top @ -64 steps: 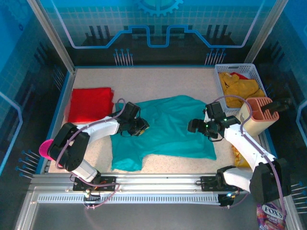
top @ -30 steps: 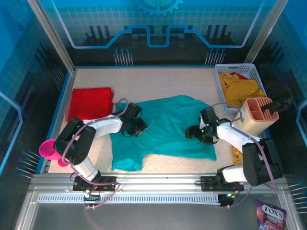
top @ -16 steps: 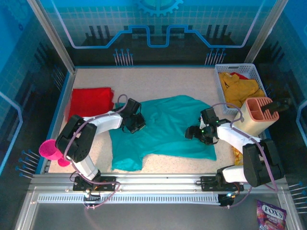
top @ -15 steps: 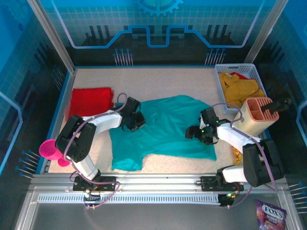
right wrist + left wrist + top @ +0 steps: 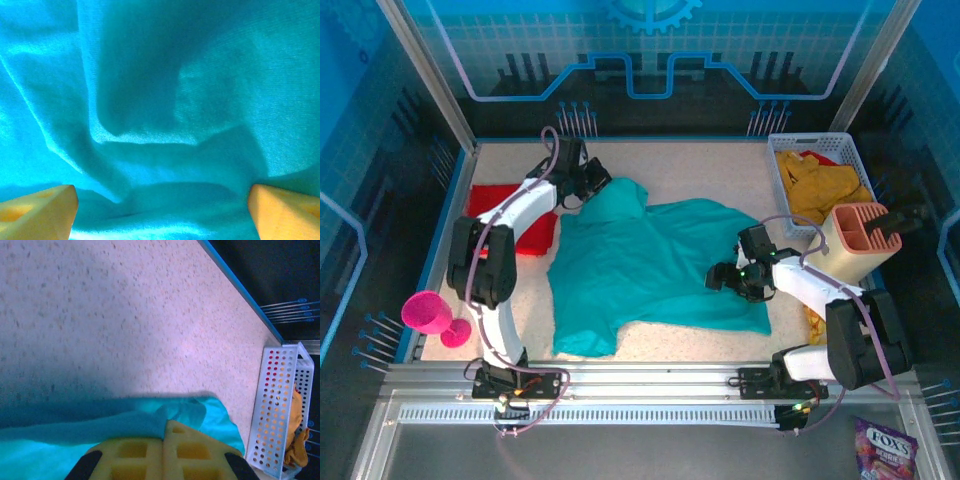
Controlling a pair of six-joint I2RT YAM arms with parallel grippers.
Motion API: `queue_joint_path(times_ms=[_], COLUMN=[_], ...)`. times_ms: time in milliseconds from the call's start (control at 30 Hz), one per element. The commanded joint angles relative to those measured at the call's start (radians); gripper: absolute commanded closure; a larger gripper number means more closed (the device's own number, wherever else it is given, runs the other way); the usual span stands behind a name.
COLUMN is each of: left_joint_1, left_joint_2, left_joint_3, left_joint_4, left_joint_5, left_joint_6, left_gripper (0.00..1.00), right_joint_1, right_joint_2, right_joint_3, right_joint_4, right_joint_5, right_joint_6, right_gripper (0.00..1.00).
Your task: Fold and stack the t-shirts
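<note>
Teal t-shirt (image 5: 650, 265) lies spread on the speckled table (image 5: 700, 170), left of and nearer than the white basket (image 5: 810, 138). Cloth is plain bright teal, soft and rumpled, with shallow folds across the body. One short sleeve sticks out at the near-left corner, well apart from the basket. The far-left corner is drawn out into a peak, about level with the basket and far to its left.

Left gripper (image 5: 592, 183) sits at that peak. In the left wrist view its yellow fingers (image 5: 135, 452) are pressed together, pinching the teal edge, with the basket's perforated wall off to the right.

Right gripper (image 5: 720, 278) is low over the shirt's right side, nearer than the basket. Its jaws stand wide apart, with only wrinkled teal fabric between the fingertips (image 5: 37, 210) and nothing clamped.

Red t-shirt (image 5: 483, 203) lies folded flat, far left of the basket, partly under the left arm. Mustard-yellow t-shirts (image 5: 820, 185) are crumpled in a heap inside the basket.
</note>
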Motion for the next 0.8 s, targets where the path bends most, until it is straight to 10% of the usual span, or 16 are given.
queue_joint_path(times_ms=[0, 467, 567, 767], left_joint_1=[0.051, 0.14, 0.142, 0.141], left_joint_2=[0.111, 0.391, 0.44, 0.272], left_joint_3=[0.087, 0.411, 0.481, 0.326], left_joint_4=[0.061, 0.16, 0.125, 0.127], left_joint_5=[0.088, 0.102, 0.167, 0.159], left_joint_6=[0.051, 0.091, 0.088, 0.077], left_gripper=[1.0, 1.0, 0.51, 0.39], right_joint_1=[-0.009, 0.002, 0.003, 0.003], right_joint_2=[0.032, 0.055, 0.048, -0.08], right_joint_3=[0.001, 0.022, 0.028, 0.049], right_joint_4=[-0.033, -0.051, -0.071, -0.133], right_joint_5=[0.007, 0.018, 0.035, 0.072], right_joint_6=[0.003, -0.002, -0.005, -0.012], right_gripper=[0.1, 0.09, 0.08, 0.01])
